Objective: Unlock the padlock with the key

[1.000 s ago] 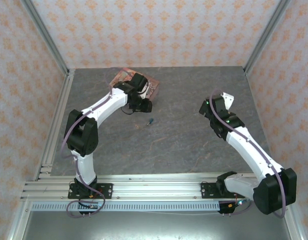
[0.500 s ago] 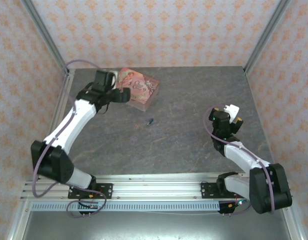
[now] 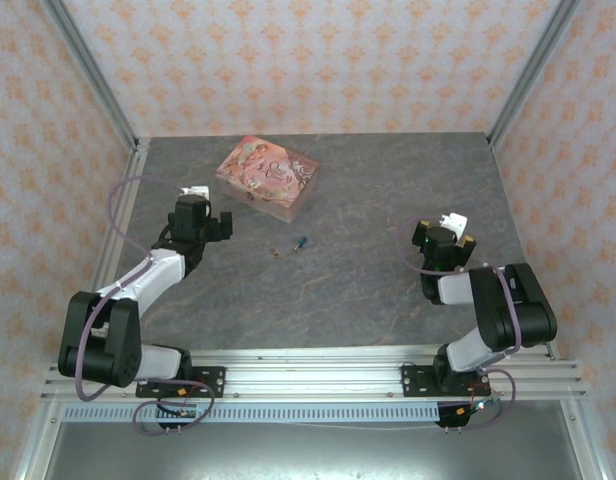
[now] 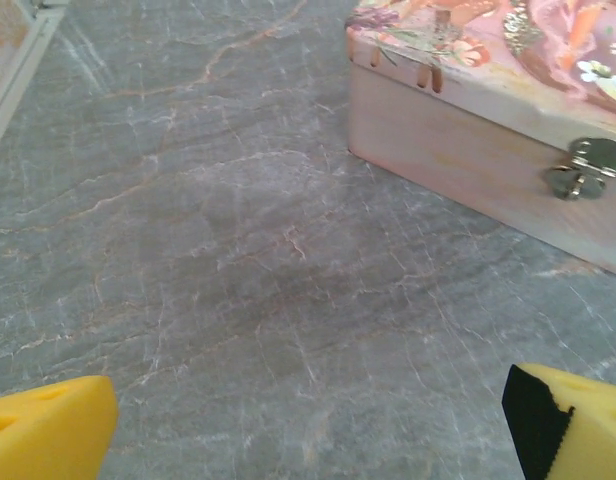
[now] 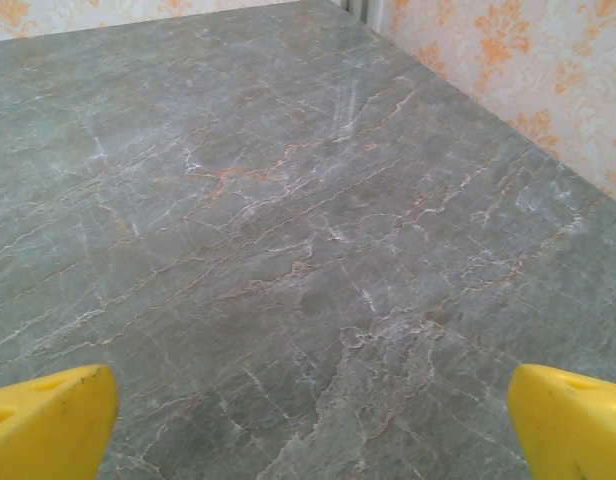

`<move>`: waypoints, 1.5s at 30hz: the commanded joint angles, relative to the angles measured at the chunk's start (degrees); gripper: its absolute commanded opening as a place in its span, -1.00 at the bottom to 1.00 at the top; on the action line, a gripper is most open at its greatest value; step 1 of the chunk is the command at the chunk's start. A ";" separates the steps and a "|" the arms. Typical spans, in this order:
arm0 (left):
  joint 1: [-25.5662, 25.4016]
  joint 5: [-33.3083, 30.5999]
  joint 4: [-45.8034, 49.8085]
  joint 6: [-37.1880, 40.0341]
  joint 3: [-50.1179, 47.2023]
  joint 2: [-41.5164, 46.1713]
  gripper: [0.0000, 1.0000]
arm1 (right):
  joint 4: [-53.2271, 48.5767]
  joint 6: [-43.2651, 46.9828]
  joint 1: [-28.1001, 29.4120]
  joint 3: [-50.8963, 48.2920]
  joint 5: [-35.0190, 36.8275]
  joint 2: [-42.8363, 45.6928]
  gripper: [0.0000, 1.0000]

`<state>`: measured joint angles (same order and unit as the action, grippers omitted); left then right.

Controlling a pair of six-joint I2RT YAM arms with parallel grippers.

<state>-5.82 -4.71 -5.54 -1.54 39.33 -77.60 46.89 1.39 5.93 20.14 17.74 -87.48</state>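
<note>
Top external: padlock (image 3: pixel 301 242) near key (image 3: pixel 276 250).

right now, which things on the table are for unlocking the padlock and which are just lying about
For the job:
- teal padlock, mid-table
- key, a tiny sliver lying beside it

Just lying about:
- pink illustrated box, further back, with a metal clasp on its side

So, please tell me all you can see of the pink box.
The pink box is flat, rectangular, seemingly wood or card, with a flowery illustrated lid. It is closed; a small metal latch sits on its side wall. It lies askew on the grey table, slightly left of centre. Nothing else touches it.
</note>
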 commanded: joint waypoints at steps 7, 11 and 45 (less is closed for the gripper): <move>3.18 0.91 -16.18 4.79 -1.07 -2.86 1.00 | 0.53 -1.16 -1.81 2.71 -2.06 -0.07 0.99; 3.19 2.51 -16.23 2.71 -5.08 0.77 1.00 | 0.53 -1.13 -1.80 2.55 -2.18 0.11 0.99; 2.84 -2.11 -37.15 2.07 -14.99 -8.27 1.00 | 0.39 -1.03 -1.83 2.62 -2.45 0.10 0.99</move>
